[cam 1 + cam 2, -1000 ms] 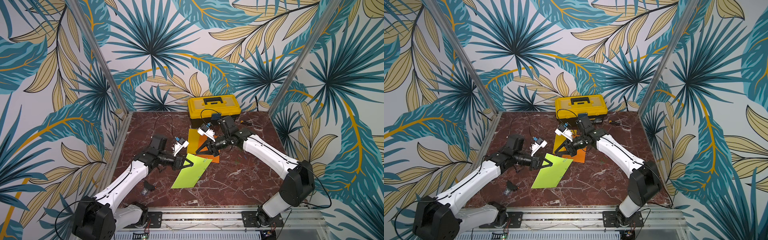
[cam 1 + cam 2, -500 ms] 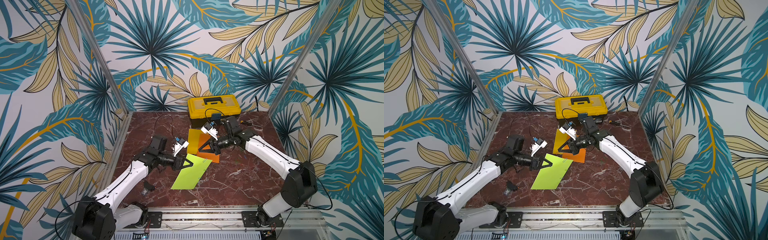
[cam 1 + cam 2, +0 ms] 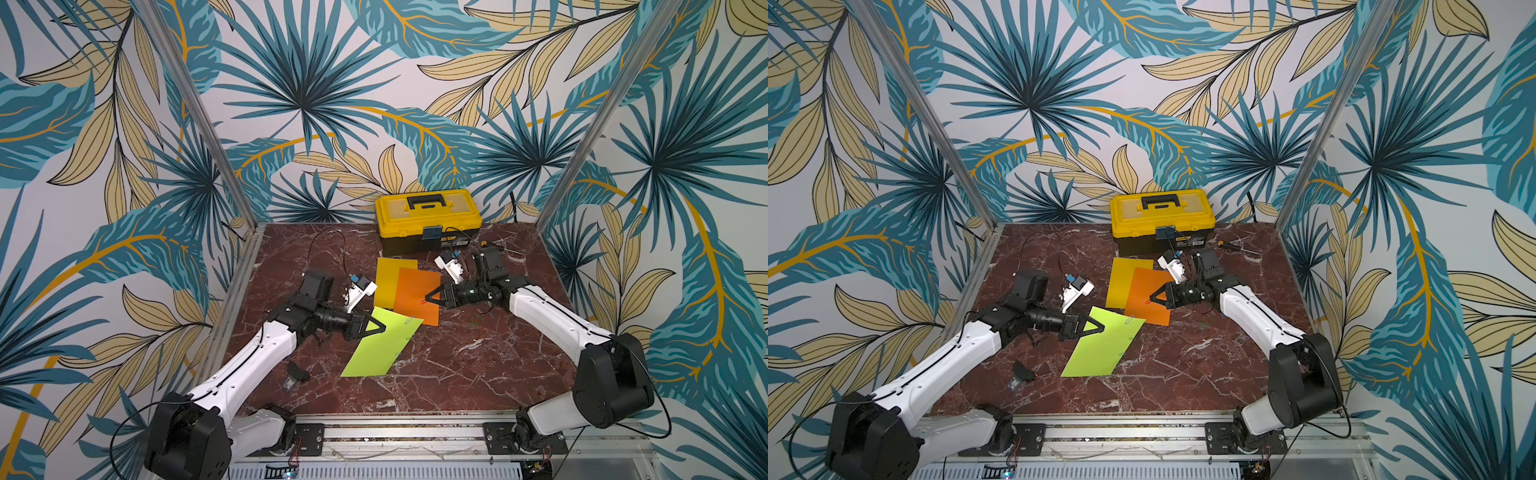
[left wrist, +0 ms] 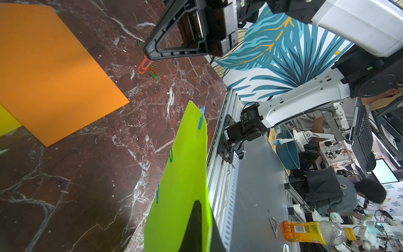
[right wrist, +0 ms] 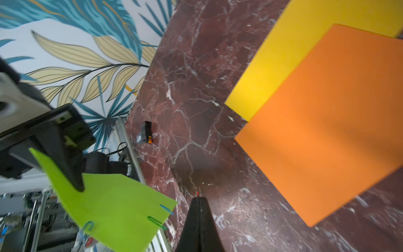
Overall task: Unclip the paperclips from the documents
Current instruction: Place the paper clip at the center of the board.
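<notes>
My left gripper [image 3: 384,327] is shut on a corner of the lime green document [image 3: 378,349], which hangs raised at that end. Blue [image 4: 201,117] and green [image 4: 171,155] paperclips sit along its edge, and a blue one [image 3: 409,321] at its top edge. My right gripper [image 3: 426,298] hovers over the orange document [image 3: 415,286], shut on a red paperclip [image 4: 142,66] that sticks out past its tips. The yellow document [image 3: 390,278] lies partly under the orange one. Loose paperclips [image 3: 482,320] lie on the table under the right arm.
A yellow-and-black toolbox [image 3: 428,218] stands at the back wall, with a screwdriver [image 3: 1229,246] to its right. A small black object [image 3: 297,372] lies near the left arm. A metal rail [image 3: 395,432] runs along the table's front edge.
My right gripper has drawn back to the right, away from the green document, with the red paperclip in it. The left gripper still holds the green document in place.
</notes>
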You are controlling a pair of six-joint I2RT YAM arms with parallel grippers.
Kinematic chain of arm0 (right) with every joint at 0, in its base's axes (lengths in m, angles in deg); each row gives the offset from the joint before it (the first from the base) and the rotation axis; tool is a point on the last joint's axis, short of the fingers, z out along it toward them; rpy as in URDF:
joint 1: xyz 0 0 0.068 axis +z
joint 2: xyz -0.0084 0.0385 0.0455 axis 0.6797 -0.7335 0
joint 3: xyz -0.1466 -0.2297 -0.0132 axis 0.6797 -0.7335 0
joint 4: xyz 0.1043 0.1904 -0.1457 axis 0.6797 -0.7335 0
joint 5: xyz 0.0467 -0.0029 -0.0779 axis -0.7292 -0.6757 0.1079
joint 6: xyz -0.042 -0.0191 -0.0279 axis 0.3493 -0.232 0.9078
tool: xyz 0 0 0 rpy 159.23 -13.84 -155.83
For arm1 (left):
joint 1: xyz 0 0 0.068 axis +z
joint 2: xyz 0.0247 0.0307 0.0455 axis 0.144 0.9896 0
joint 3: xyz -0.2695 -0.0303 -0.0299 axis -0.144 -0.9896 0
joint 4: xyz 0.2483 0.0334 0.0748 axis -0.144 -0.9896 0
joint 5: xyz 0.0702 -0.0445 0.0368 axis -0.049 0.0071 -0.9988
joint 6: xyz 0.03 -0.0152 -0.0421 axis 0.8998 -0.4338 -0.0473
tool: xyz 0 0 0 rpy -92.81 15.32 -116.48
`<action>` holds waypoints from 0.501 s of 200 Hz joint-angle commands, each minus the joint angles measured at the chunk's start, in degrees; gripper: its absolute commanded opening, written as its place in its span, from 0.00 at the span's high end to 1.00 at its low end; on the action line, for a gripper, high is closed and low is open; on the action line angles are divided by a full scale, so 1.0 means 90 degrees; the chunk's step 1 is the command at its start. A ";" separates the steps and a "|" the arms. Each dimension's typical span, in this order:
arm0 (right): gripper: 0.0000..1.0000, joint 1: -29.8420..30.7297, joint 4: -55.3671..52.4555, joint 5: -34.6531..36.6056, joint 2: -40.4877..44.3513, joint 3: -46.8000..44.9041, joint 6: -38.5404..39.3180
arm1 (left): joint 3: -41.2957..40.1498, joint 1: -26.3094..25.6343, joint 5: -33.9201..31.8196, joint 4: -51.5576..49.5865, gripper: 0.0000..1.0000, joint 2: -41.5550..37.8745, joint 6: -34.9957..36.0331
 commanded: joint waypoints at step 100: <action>1.00 -0.1523 0.0484 0.2243 -0.0369 -0.1024 -0.1375 | 0.0127 0.0126 -0.0037 -0.0060 1.00 -0.0262 0.0112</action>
